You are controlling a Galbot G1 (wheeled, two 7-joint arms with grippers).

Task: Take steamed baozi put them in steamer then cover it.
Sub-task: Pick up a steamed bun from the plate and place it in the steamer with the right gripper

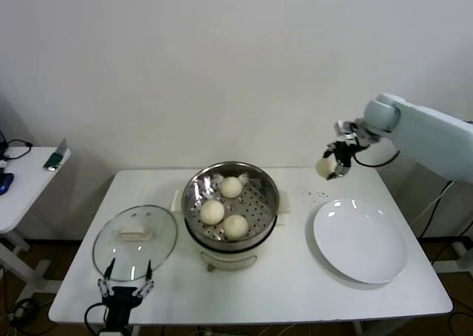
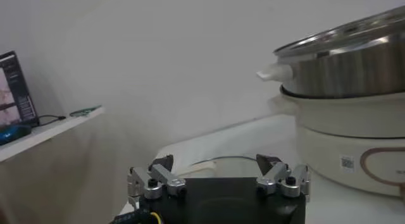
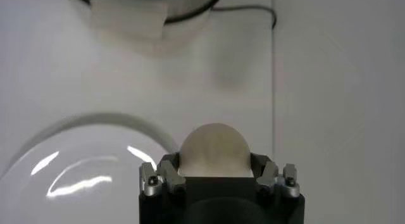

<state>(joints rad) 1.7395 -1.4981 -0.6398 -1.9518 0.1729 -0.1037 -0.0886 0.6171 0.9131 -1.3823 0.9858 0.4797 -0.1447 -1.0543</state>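
The steamer (image 1: pixel 194 203) stands mid-table with three baozi (image 1: pixel 212 212) on its perforated tray. My right gripper (image 1: pixel 329 167) is shut on a fourth baozi (image 1: pixel 324 167) and holds it in the air above the table's back right, beyond the empty white plate (image 1: pixel 360 240). In the right wrist view the baozi (image 3: pixel 214 149) sits between the fingers (image 3: pixel 166 170), with the plate (image 3: pixel 76 162) below. The glass cover (image 1: pixel 159 236) with its cream handle lies flat left of the steamer. My left gripper (image 1: pixel 126 286) is open and empty at the table's front left edge, just before the cover; it shows in the left wrist view (image 2: pixel 215 168) too.
A white side table (image 1: pixel 26 177) with small devices stands at the far left. The steamer's white base and steel pot (image 2: pixel 354 67) rise close by in the left wrist view. A power cord (image 3: pixel 247 10) runs from the steamer on the table.
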